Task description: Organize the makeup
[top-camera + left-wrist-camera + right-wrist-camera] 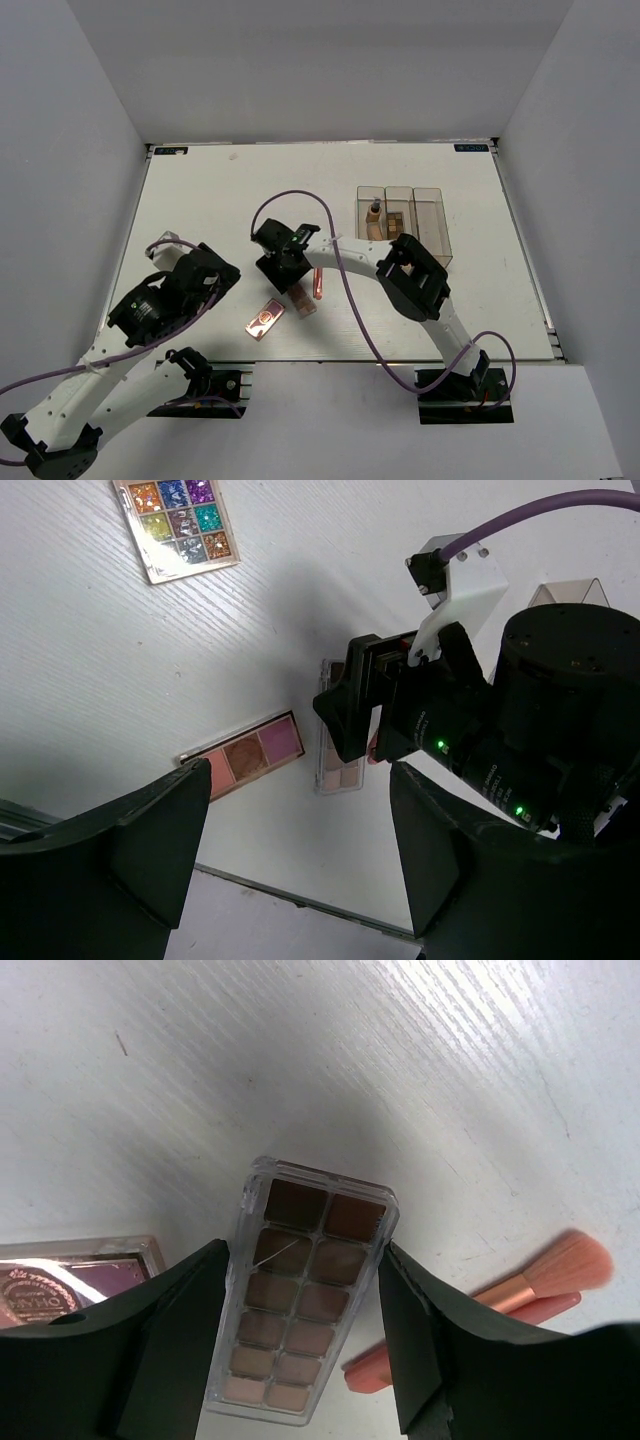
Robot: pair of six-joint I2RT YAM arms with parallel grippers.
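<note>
Right gripper (303,1260) spread wide, jaws astride nude palette (305,1310); contact with its long sides unclear. Palette flat near middle of worktop's (200,190) near edge. Brush (530,1285) just beside it on the right-edge side, blush palette (265,320) on the left-edge side. Left gripper (300,775) open, empty, hanging toward left edge. Glitter palette (178,525) seen only from left wrist. Box (428,225) toward far right corner: bottle (373,212) in compartment nearest left edge, boxed palette (397,222) in middle one.

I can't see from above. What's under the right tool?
A brown eyeshadow palette lies between the right tool's open fingers. Beside it a pink brush, its handle partly hidden behind one finger.
</note>
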